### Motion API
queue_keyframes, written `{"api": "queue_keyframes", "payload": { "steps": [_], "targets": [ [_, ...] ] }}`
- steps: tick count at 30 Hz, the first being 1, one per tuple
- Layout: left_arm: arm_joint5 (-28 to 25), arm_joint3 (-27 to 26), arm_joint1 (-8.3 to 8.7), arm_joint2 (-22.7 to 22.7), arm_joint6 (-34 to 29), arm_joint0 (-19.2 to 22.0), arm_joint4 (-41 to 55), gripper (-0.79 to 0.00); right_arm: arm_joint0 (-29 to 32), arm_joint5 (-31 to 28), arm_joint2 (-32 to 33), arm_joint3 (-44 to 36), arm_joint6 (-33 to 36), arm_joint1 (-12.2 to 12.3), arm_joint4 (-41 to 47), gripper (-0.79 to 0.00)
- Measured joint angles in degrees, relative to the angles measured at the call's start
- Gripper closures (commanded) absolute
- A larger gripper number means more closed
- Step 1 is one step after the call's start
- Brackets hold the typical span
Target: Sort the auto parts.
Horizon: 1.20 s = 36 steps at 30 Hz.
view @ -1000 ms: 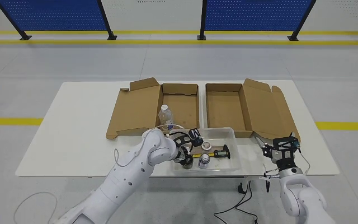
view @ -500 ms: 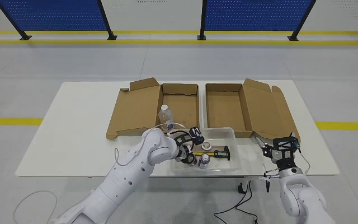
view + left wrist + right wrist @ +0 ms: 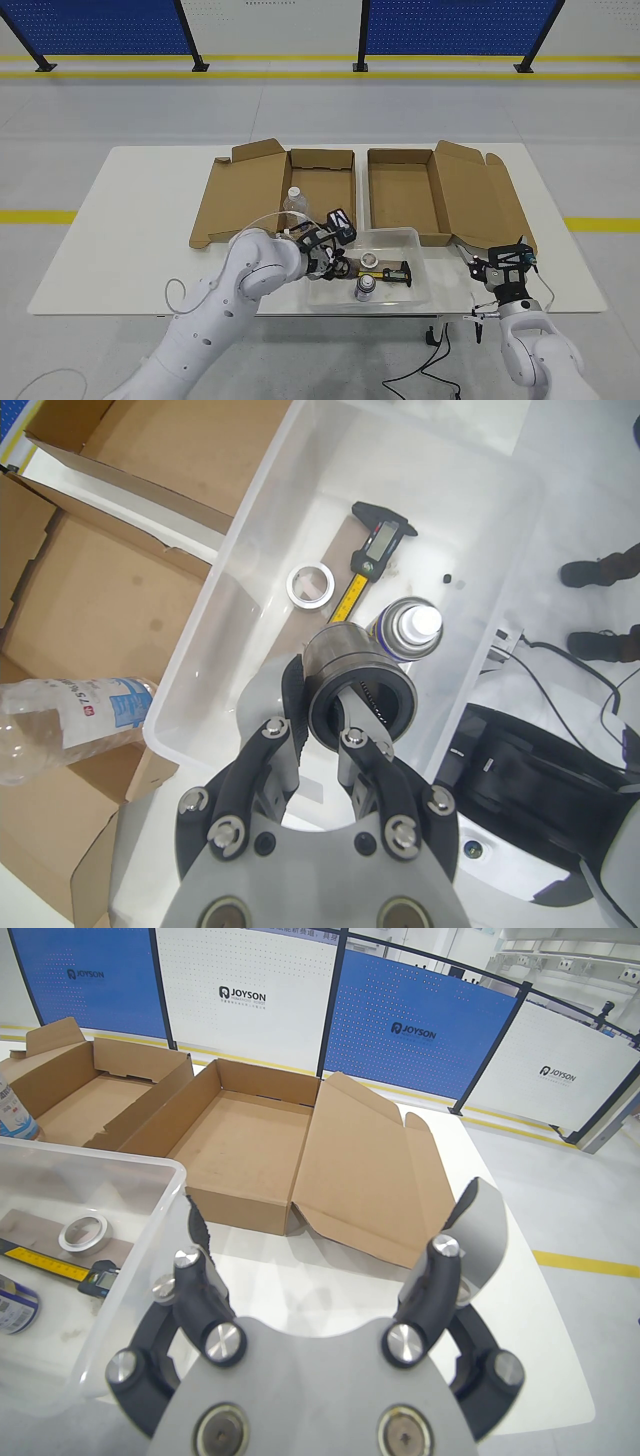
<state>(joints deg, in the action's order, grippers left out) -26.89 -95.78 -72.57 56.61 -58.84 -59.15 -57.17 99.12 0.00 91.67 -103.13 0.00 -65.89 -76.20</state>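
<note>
Above the clear plastic bin [image 3: 450, 500], the left gripper [image 3: 320, 695] clamps a dark steel cylindrical bearing [image 3: 350, 660]; beside it, the right gripper [image 3: 332, 1208] gapes empty.

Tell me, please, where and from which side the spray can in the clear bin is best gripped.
Grip the spray can around its round body just under the white cap, coming down from above: it stands upright, and the walls of the clear bin likely block a sideways approach.
</note>
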Motion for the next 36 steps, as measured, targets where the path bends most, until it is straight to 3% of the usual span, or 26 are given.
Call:
{"api": "queue_keyframes", "payload": {
  "steps": [9, 19, 27, 36],
  "targets": [
    [-0.2, -7.39, 1.55, 4.76, -1.4, -4.96, 4.77, 0.0, 0.0, 0.0, 0.0, 0.0, 0.0, 0.0, 0.0, -0.785],
    [1.9, -7.01, 1.84, 6.07, 2.87, -2.9, 5.81, 0.0, 0.0, 0.0, 0.0, 0.0, 0.0, 0.0, 0.0, -0.785],
    [9.03, -0.86, 0.63, 2.72, 14.34, 2.83, -2.34, 0.0, 0.0, 0.0, 0.0, 0.0, 0.0, 0.0, 0.0, -0.785],
    [15.78, 11.01, -1.58, -4.54, 20.56, 8.43, -9.68, 0.0, 0.0, 0.0, 0.0, 0.0, 0.0, 0.0, 0.0, -0.785]
  ]
}}
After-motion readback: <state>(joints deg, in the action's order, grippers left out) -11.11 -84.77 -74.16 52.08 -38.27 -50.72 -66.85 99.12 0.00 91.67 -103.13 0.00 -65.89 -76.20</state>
